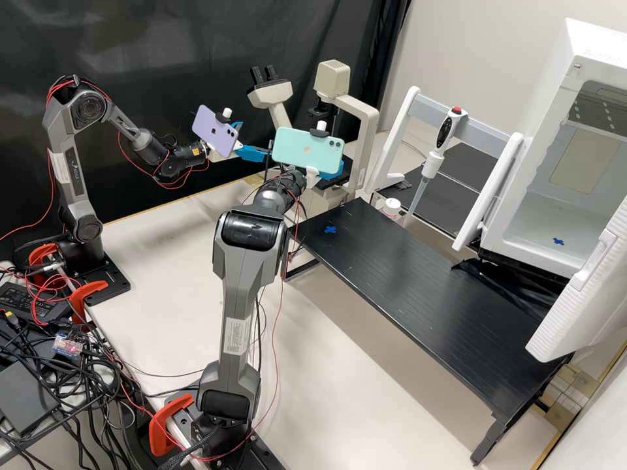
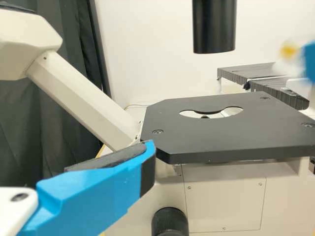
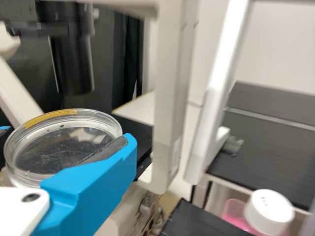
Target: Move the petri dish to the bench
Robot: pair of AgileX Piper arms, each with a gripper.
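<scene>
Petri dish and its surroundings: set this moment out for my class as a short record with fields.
Object: round, clear petri dish
Marking: yellow strip on its rim
Held by: right claw, one finger on either side
Left claw: open, beside the microscope stage
Black platform: low, long, with a blue cross
Pipette: upright but slanting, beyond the platform
Container: white cap, pink contents
White cabinet: door open, another blue cross inside
Task status: dish not yet set down
</scene>
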